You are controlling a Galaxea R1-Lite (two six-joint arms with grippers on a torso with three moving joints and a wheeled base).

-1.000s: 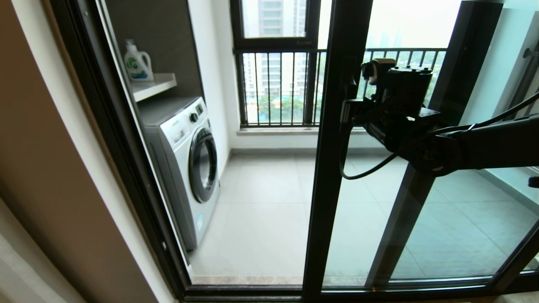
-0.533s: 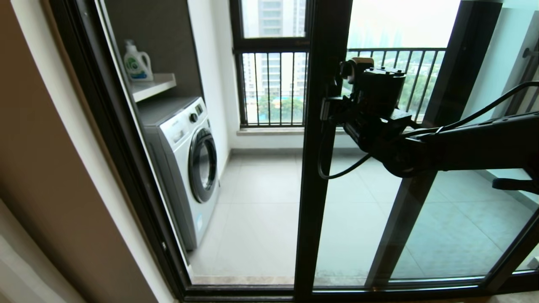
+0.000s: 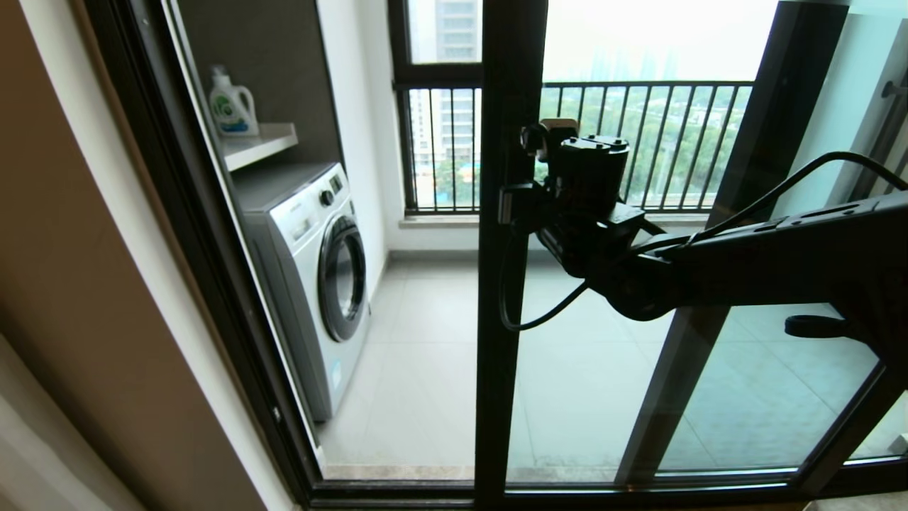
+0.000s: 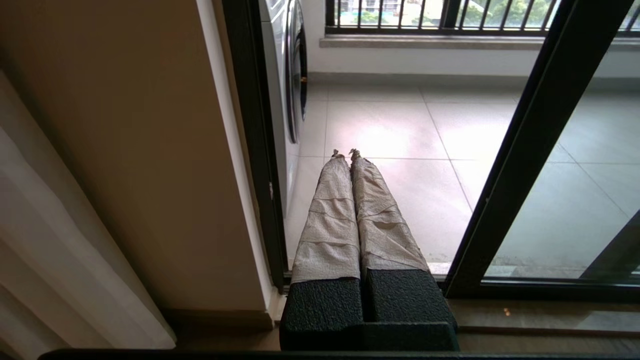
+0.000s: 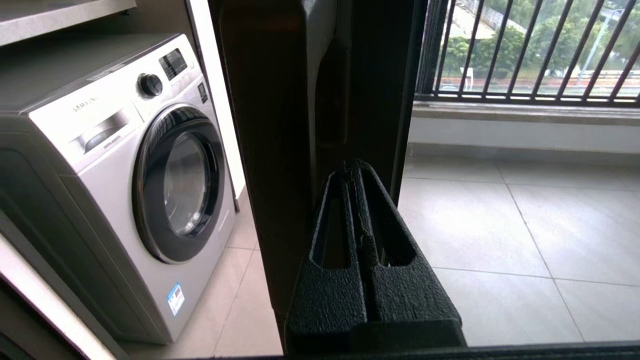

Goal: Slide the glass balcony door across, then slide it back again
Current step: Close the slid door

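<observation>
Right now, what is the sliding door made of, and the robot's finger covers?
The glass balcony door: clear glass, since floor tiles show through, in a slim matte black frame, likely metal. The left gripper has fingers wrapped in wrinkled beige covering, perhaps cloth or tape. The right gripper looks like textured black plastic.

Flat daylight floods in from the far balcony windows (image 3: 645, 142), blowing the sky to white. Against it my right arm (image 3: 780, 255) and the glass balcony door (image 3: 496, 284) read as near-silhouettes. The floor tiles (image 4: 385, 130) carry soft glare. Straight frames bow toward the head view's edges.
</observation>
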